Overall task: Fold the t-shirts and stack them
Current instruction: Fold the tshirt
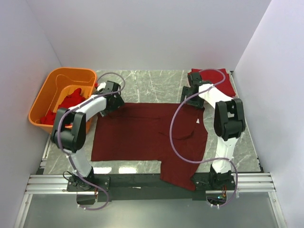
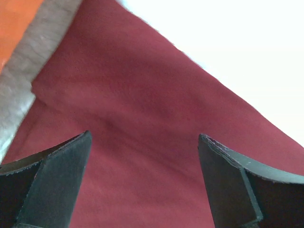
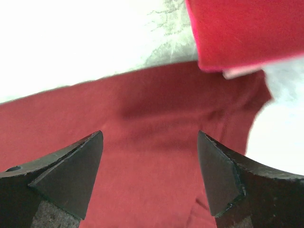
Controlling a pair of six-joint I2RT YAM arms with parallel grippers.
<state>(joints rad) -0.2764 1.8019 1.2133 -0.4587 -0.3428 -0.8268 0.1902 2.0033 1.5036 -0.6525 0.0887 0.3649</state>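
Observation:
A dark maroon t-shirt (image 1: 142, 133) lies spread flat across the middle of the table, one part hanging toward the near edge. My left gripper (image 1: 114, 98) hovers over its far left corner. In the left wrist view this gripper (image 2: 145, 136) is open, with only maroon cloth (image 2: 142, 95) beneath it. My right gripper (image 1: 192, 93) stands over the far right corner. It too is open (image 3: 150, 134) above the maroon cloth (image 3: 152, 109). A brighter red t-shirt (image 1: 221, 80) lies folded at the back right, its edge (image 3: 242, 28) just beyond the right fingers.
An orange plastic tub (image 1: 45, 99) stands at the left and holds more bright red t-shirts (image 1: 69, 102); its wall (image 2: 14, 23) shows close to the left gripper. White walls enclose the marble table (image 1: 152, 85) on three sides.

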